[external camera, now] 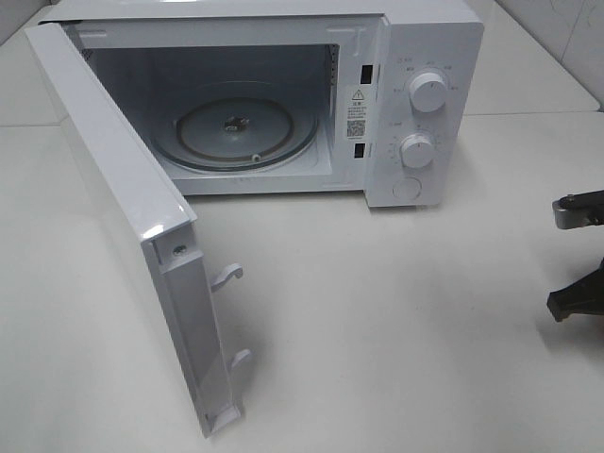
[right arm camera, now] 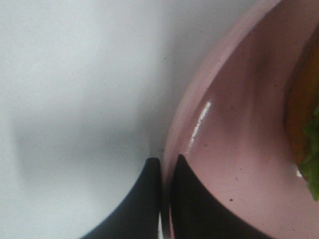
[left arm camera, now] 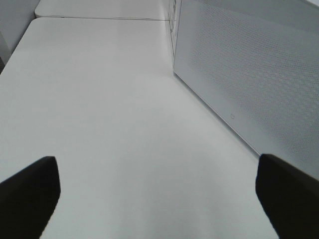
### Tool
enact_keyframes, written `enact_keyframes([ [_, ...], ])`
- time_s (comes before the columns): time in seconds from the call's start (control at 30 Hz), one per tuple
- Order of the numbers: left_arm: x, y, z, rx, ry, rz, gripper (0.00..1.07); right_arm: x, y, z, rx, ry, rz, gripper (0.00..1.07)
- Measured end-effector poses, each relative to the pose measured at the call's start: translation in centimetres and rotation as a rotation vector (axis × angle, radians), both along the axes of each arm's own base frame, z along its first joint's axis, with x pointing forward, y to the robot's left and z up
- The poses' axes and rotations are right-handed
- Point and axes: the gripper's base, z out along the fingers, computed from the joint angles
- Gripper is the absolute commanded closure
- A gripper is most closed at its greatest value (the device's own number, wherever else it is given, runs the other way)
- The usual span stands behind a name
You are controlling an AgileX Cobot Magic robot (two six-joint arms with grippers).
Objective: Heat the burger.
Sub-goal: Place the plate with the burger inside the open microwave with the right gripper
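The burger [right arm camera: 303,99] shows only as a sliver of brown bun and green lettuce at the edge of the right wrist view. It sits on a pink plate [right arm camera: 239,149]. My right gripper [right arm camera: 166,162] is shut on the plate's rim, one finger inside and one outside. In the high view only part of the right arm [external camera: 578,297] shows at the right edge; the burger and plate are out of that view. My left gripper [left arm camera: 157,167] is open and empty over the bare table. It is not in the high view.
The white microwave [external camera: 425,104] stands at the back with its door [external camera: 123,217] swung wide open toward the front left. The glass turntable [external camera: 236,132] inside is bare. The left wrist view shows a perforated white microwave panel [left arm camera: 249,74] beside the left gripper.
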Motion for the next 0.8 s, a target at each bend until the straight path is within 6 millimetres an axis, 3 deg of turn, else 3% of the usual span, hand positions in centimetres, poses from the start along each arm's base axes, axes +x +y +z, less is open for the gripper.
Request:
enact_keyframes([
  [0.4,0.0,0.0,0.0,0.000,0.000,0.000,0.07,-0.3,0.4,1.2,-0.033,-0.016,-0.003,1.07],
  [0.8,0.0,0.0,0.0,0.000,0.000,0.000,0.07,-0.9,3.5,1.5,-0.124,0.008,0.071,1.07],
])
